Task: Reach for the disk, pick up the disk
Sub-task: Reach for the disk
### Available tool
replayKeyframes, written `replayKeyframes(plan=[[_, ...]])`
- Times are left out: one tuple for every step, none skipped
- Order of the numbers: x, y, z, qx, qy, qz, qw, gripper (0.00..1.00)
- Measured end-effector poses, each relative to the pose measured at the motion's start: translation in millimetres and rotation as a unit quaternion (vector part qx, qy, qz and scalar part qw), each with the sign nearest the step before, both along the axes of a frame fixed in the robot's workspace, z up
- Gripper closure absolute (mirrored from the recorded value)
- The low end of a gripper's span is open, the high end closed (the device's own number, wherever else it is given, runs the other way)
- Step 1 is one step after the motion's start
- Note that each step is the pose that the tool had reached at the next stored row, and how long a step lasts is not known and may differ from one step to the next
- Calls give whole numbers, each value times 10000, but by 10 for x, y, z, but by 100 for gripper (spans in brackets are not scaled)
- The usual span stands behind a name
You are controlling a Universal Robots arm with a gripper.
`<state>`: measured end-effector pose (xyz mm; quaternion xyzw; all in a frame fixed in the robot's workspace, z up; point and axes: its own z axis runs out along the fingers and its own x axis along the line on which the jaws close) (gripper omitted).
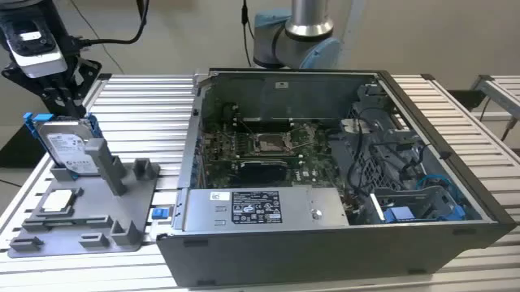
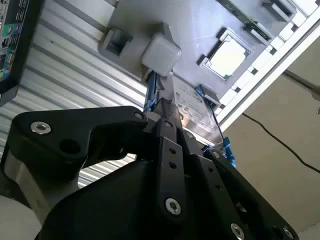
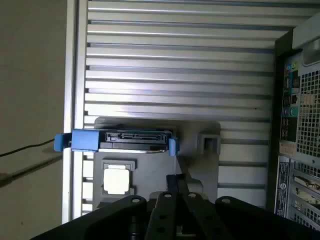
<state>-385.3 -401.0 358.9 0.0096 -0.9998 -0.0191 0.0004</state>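
Gripper [image 1: 72, 106] just above upright disk [image 1: 65, 146], grey holder [image 1: 89, 220], open computer case [image 1: 325, 258] beside

We identify the disk [image 1: 67, 145] as a flat silver drive with a white label and a bright blue frame. It stands upright on edge in the grey holder [image 1: 130, 198] on the desk [image 1: 150, 103], at the exterior view's left.
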Motion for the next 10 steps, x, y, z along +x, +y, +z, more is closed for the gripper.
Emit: replayKeyframes(plan=[[0, 0, 0, 0, 0, 0, 10000, 100], [0, 0, 0, 0, 0, 0, 10000, 100], [0, 0, 0, 0, 0, 0, 10000, 100], [0, 0, 0, 0, 0, 0, 10000, 100], [0, 0, 0, 0, 0, 0, 10000, 100], [0, 0, 0, 0, 0, 0, 10000, 100], [0, 0, 0, 0, 0, 0, 10000, 100], [0, 0, 0, 0, 0, 0, 10000, 100], [0, 0, 0, 0, 0, 0, 10000, 100], [0, 0, 0, 0, 0, 0, 10000, 100]])
